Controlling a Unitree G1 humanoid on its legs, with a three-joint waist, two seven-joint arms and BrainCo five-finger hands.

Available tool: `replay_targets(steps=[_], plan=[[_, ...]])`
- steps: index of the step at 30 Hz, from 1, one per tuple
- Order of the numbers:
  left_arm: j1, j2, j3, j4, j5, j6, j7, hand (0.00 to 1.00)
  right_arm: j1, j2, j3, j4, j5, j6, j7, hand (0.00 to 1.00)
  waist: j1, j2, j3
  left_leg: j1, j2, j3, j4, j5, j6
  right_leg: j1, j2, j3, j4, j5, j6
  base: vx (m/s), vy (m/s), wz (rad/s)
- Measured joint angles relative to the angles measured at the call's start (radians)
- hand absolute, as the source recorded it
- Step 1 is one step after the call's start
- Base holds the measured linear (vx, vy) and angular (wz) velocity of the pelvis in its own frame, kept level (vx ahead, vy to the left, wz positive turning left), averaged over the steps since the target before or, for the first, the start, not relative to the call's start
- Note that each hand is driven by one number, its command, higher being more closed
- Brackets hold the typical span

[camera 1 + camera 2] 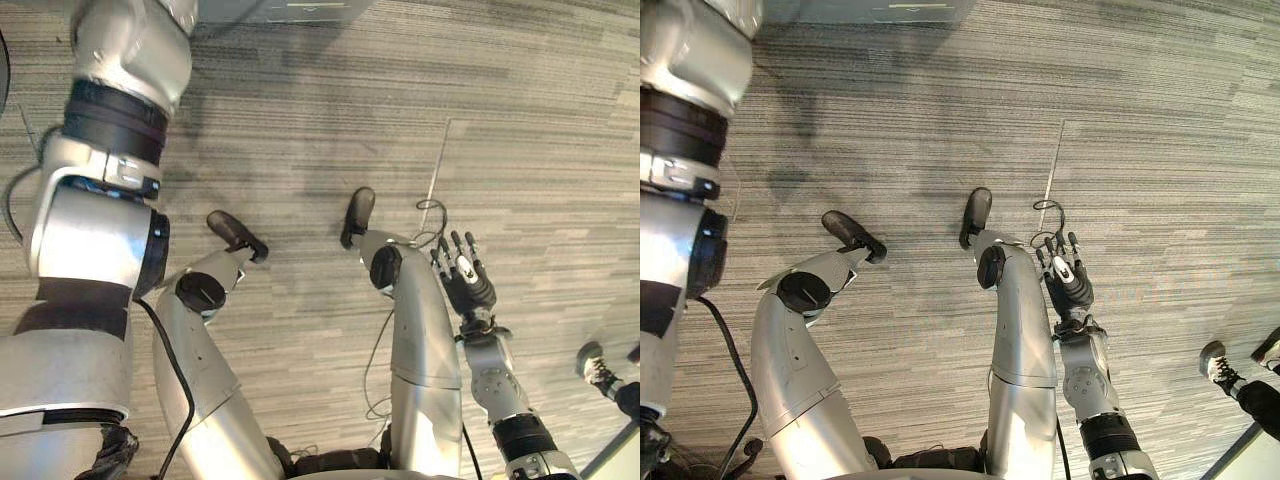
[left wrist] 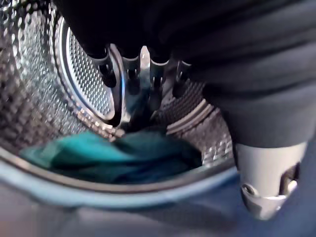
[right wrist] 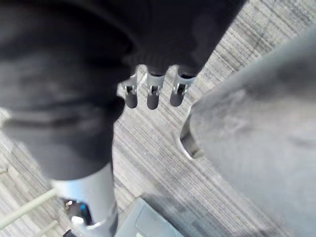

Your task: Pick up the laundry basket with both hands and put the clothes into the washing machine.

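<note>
The left hand (image 2: 154, 74) reaches into the washing machine drum (image 2: 81, 64), fingers straight, loosely spread, gripping nothing. The clothes (image 2: 123, 155), a soft crumpled teal heap, lie inside the drum just past those fingertips, so this hand is by far the nearer. The drum wall is round, shiny perforated metal. The right hand (image 1: 468, 280) hangs flat-fingered and empty above striped grey carpet (image 1: 300, 120).

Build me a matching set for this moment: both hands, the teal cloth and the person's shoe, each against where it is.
1. left hand
2. right hand
3. teal cloth
4. person's shoe

A. lying at the bottom of the drum
B. on the carpet, at the eye views' lower right edge
C. open, hanging above the carpet
D. at the drum's mouth, fingers pointing inside

Pairs: 1-D, 2-C, 3-A, 4-B.
</note>
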Motion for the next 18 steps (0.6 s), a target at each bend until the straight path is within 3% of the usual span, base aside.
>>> replay_targets(steps=[3,7,9,12,14,15,18], plan=[[0.020,-0.038,0.096,0.000,-0.013,0.011,-0.010,0.00,0.018,0.000,0.002,0.007,0.000,-0.003,-0.001,0.00,0.007,0.001,0.001,-0.001,0.000,0.000,-0.002,0.004,-0.004,-0.001,0.001,-0.001,0.000,0.001,-0.001,0.00,0.000,0.00],[0.053,-0.085,0.260,-0.034,-0.301,-0.006,0.024,0.00,0.030,-0.003,0.001,0.007,-0.001,-0.011,-0.021,0.00,0.013,0.019,0.000,-0.003,-0.006,-0.005,-0.010,0.012,-0.003,0.000,-0.002,-0.002,0.004,0.001,-0.001,-0.01,0.016,0.05],[0.183,-0.100,0.303,-0.153,-0.430,-0.048,0.080,0.00,0.031,-0.006,-0.001,0.009,-0.004,-0.019,-0.029,0.00,0.015,0.036,-0.001,0.002,-0.012,-0.009,-0.020,0.021,-0.003,0.008,-0.004,-0.004,0.003,0.001,-0.002,-0.01,0.019,0.09],[0.392,-0.150,0.317,-0.305,-0.475,-0.079,0.131,0.00,0.027,-0.006,-0.003,0.035,-0.027,-0.038,-0.048,0.00,0.028,0.040,0.000,0.036,-0.019,-0.009,-0.038,0.033,-0.012,0.035,-0.004,-0.005,0.000,0.000,-0.003,-0.01,0.005,0.08],[0.623,-0.253,0.348,-0.437,-0.474,-0.091,0.155,0.00,0.027,-0.004,-0.014,0.050,-0.049,-0.041,-0.070,0.00,0.044,0.050,0.000,0.105,-0.027,0.003,-0.074,0.045,-0.019,0.096,-0.002,-0.006,-0.032,0.001,-0.005,-0.02,-0.007,0.08],[0.802,-0.341,0.355,-0.520,-0.473,-0.094,0.168,0.00,0.027,-0.002,-0.021,0.049,-0.078,-0.042,-0.085,0.00,0.054,0.064,-0.003,0.169,-0.039,0.008,-0.114,0.059,-0.029,0.157,-0.001,-0.008,-0.063,0.006,-0.011,-0.01,-0.014,0.08],[1.097,-0.489,0.348,-0.617,-0.474,-0.112,0.152,0.00,0.027,0.035,-0.021,0.044,-0.145,-0.030,-0.093,0.00,0.077,0.077,-0.010,0.325,-0.064,0.031,-0.213,0.084,-0.056,0.302,0.011,-0.014,-0.147,0.013,-0.006,0.00,-0.032,0.01]])
